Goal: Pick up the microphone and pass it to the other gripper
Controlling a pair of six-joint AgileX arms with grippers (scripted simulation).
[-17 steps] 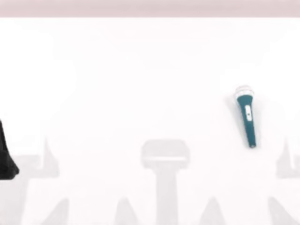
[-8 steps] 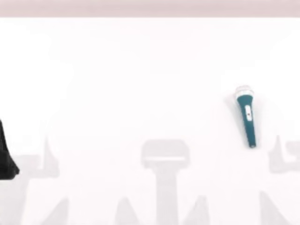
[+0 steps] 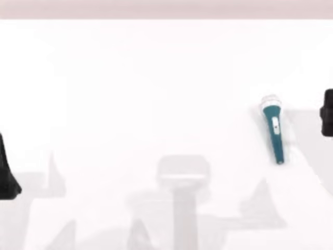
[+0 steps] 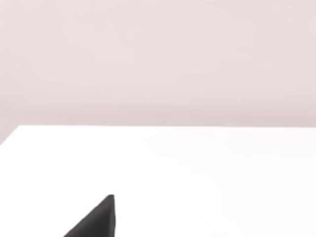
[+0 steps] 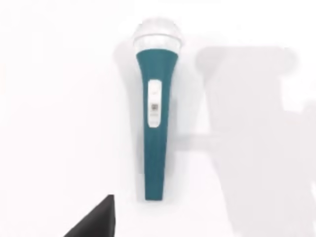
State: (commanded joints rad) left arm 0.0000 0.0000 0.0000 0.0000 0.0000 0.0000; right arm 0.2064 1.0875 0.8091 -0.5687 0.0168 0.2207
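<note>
Lying flat on the white table, toward its right edge and about midway between far and near edges: the microphone, teal handle with a rounded white-silver head pointing toward the far edge, tail end angled slightly toward the right edge and the near side. White switch patch facing up on the handle. Nothing touching it.

At the very right edge of the top view, level with the microphone's head, just beside it but apart: a black part of the right arm, cut by the frame. Right gripper shown in its wrist view only as one dark pointed fingertip at the picture's border, hovering above the table near the microphone's tail end, not in contact with the microphone, which fills that view lengthwise. Jaw spread: cannot tell, only one finger in sight.

Parked at the left edge of the table, near side: the left arm, a black shape half out of frame. Left gripper likewise just one dark fingertip over bare table in its wrist view; jaw state cannot be told
</note>
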